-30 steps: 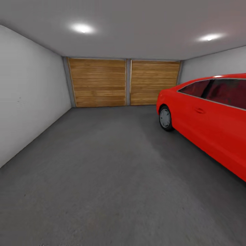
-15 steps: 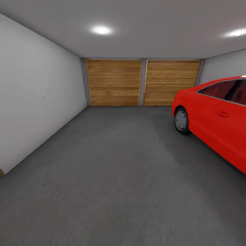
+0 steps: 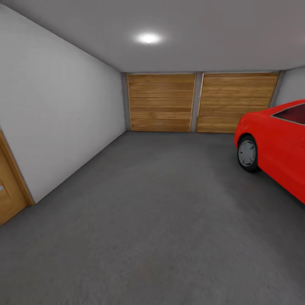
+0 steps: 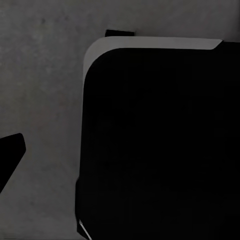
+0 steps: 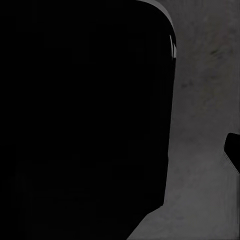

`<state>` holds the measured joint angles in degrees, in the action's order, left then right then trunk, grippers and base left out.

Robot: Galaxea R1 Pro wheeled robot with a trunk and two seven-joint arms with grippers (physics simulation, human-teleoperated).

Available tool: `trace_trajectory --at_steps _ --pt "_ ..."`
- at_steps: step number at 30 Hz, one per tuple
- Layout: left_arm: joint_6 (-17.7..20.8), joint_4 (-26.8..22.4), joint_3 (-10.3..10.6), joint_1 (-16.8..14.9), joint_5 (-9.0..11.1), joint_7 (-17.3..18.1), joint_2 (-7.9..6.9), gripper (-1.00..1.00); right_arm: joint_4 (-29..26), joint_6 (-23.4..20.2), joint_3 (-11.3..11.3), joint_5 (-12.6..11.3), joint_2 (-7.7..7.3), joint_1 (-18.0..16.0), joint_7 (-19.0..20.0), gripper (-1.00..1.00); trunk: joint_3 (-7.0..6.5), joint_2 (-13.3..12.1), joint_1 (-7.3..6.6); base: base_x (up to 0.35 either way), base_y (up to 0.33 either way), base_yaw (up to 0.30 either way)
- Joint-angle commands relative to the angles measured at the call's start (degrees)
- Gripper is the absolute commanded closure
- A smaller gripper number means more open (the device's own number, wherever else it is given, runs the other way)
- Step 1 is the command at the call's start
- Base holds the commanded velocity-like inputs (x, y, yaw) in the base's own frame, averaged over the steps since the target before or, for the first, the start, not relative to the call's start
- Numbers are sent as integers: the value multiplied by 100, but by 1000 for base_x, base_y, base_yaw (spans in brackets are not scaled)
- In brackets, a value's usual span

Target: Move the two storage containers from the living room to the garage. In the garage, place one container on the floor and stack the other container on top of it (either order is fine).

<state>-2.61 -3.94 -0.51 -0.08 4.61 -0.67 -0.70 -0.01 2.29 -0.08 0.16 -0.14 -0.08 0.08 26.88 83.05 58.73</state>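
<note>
I am in the garage, a bare room with pale grey walls (image 3: 63, 118). Its dark grey concrete floor (image 3: 161, 203) spreads out ahead of me in the head view. The two storage containers and the living room are out of view. In the left wrist view one dark fingertip (image 4: 10, 155) pokes in over the concrete beside a large black body part of the robot (image 4: 160, 145). Another dark fingertip (image 5: 233, 150) shows at the edge of the right wrist view, next to the same kind of black body (image 5: 85, 115). Nothing shows between the fingers.
A red car (image 3: 275, 144) stands along the right side, its wheel (image 3: 248, 153) toward me. Two wooden garage doors (image 3: 199, 103) close the far end. A wooden door with its frame (image 3: 10, 186) sits in the left wall, close by.
The camera has turned left: the car and garage doors have slid to the right of the picture, and the wooden door in the left wall has come into view.
</note>
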Motion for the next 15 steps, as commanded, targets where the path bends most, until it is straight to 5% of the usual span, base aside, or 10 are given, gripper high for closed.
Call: trace_trajectory --at_steps 1,15 --pt "-11 -1 0 -1 48 -3 1 -100 1 17 -1 2 -1 -1 1 -100 5 3 0 0 0 276" --pt "-7 -2 -2 -1 57 -12 0 -100 1 17 -1 2 -2 -1 1 -100 5 3 0 0 0 276"
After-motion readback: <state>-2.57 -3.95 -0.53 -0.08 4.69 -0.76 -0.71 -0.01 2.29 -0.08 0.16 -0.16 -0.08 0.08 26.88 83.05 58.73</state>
